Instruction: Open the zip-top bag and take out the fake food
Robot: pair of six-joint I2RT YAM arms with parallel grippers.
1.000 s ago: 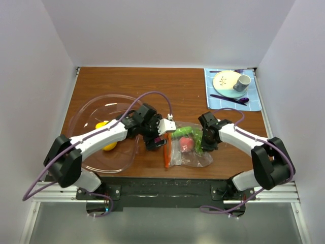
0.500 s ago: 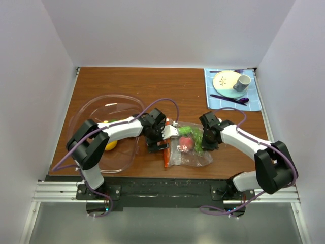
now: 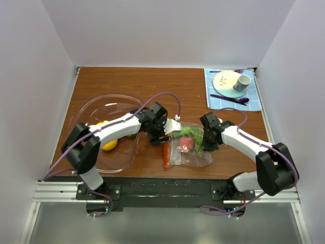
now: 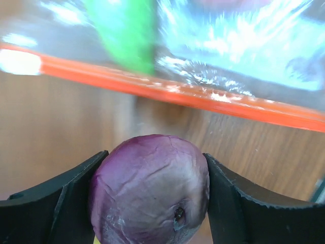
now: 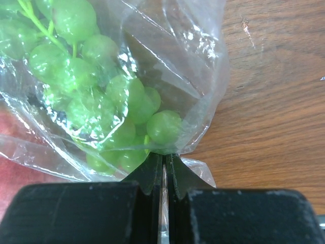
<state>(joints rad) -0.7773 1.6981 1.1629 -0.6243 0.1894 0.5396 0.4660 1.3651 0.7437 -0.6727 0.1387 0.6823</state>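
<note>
- Brown wood of the desk (image 3: 152, 86) carries everything. The working area is the middle of its near half, between your two arms.
- Your large clear bowl (image 3: 101, 97) sits on the robot's left side. A yellow lemon (image 3: 109, 146) lies inside it.
- Your left arm (image 3: 114, 129) reaches across the bowl's right rim to the bag's left edge. Your right arm (image 3: 244, 142) comes in from the other side.
- The zip-top bag (image 3: 195, 157) lies flat at centre, between the two sets of jaws.
- Its orange-red zip strip (image 3: 166, 155) forms the left edge, and its long axis runs near to far. The mouth therefore faces the left arm and the bowl.
- A bunch of green grapes (image 5: 101, 107) and a pink-red piece (image 3: 185, 145) are inside the plastic.
- Your right jaws are pressed together on a fold of the bag's right edge, just beside the grapes, which anchors it.
- Your left jaws are closed around a purple piece (image 4: 152, 193), touching it on both sides.
- In the left wrist view that piece sits on the camera's side of the strip, with bare wood between them. I judge it to be clear of the mouth.
- The bowl lies directly to the left of the loaded jaws and the left arm is much the nearer. Your next move looks like a short carry leftward over the rim.
- Keep the right pinch firm so the bag does not trail.
</note>
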